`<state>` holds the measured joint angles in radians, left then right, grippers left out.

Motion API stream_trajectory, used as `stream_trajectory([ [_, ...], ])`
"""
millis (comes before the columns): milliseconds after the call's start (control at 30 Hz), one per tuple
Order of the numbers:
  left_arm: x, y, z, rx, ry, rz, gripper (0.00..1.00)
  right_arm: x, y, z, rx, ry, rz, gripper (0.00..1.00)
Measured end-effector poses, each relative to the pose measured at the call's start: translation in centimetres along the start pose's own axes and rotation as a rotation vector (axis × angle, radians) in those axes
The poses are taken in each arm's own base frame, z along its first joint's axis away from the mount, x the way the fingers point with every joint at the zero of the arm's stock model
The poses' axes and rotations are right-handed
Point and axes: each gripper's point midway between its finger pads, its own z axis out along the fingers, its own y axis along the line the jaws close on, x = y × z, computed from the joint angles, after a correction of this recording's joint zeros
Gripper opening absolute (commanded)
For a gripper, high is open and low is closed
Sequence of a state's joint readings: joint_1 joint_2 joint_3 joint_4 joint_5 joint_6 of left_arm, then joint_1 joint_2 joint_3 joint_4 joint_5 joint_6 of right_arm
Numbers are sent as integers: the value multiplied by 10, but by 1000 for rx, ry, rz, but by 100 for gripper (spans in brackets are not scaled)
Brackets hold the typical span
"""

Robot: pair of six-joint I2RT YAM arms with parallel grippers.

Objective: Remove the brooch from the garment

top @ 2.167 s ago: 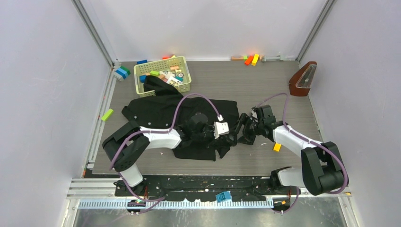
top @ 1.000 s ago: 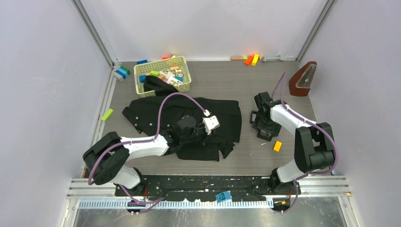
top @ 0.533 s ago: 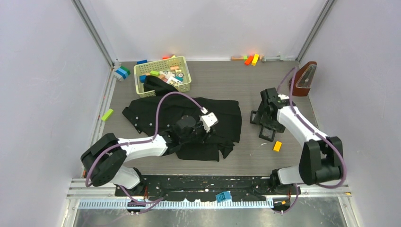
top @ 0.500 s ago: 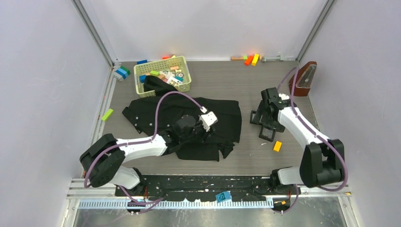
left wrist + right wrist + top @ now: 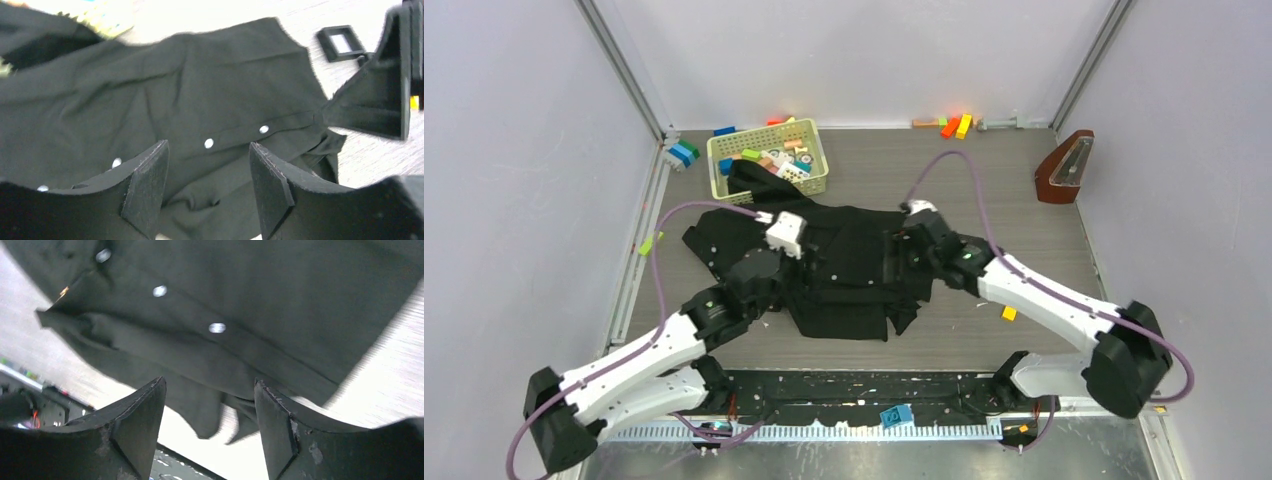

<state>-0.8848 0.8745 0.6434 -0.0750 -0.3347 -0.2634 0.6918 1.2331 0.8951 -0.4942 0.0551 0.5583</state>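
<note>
Garment (image 5: 854, 262) spread under left hand (image 5: 207, 175) and right hand (image 5: 210, 415), both agape.

A robot test cell in a lab: plain pale walls (image 5: 524, 150) and aluminium posts (image 5: 619, 65) box in a wood-grain desk (image 5: 984, 180). A white left arm (image 5: 644, 355) and right arm (image 5: 1044, 300), trailing purple cables (image 5: 959, 153), stand on a metal frame (image 5: 614, 398) at its near edge. Beyond the left arm's fingers (image 5: 145, 190) sits a basket (image 5: 804, 181) of toy blocks (image 5: 751, 154); well off to the right of the right arm's fingers (image 5: 280, 425) stands a metronome (image 5: 1064, 168).
</note>
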Motion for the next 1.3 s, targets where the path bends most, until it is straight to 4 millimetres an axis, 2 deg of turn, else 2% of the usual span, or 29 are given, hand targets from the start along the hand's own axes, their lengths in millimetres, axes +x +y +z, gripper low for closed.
stream_trajectory([
  [167,21,50,-33,-180,55,-151,60,37,68,35,-154,58,-145,65],
  [267,29,73,-49,-267,74,-233,59,53,95,51,-206,71,-195,64],
  [433,53,99,-62,-389,151,-315,58,62,148,75,-293,42,-251,62],
  [567,68,109,-64,-447,205,-355,57,65,182,90,-333,12,-289,61],
  [633,75,113,-64,-466,227,-377,57,66,197,99,-349,3,-303,56],
  [700,81,117,-64,-479,240,-403,57,68,208,109,-357,0,-313,46],
  [733,84,118,-64,-485,246,-417,57,69,211,114,-357,0,-319,34],
  [767,86,119,-64,-489,250,-425,57,71,213,118,-354,2,-321,21],
  [833,91,121,-64,-493,259,-439,57,73,210,124,-338,4,-327,6],
  [900,95,120,-64,-488,268,-447,57,72,204,126,-315,0,-319,1],
  [1000,101,116,-60,-466,288,-454,55,69,189,120,-296,-13,-294,1],
  [1067,107,110,-55,-435,320,-464,49,66,176,116,-291,-14,-260,1],
  [1167,115,97,-44,-366,372,-482,44,59,141,106,-282,-6,-164,1],
  [1300,135,80,-31,-283,472,-498,43,57,100,109,-230,10,-64,1],
])
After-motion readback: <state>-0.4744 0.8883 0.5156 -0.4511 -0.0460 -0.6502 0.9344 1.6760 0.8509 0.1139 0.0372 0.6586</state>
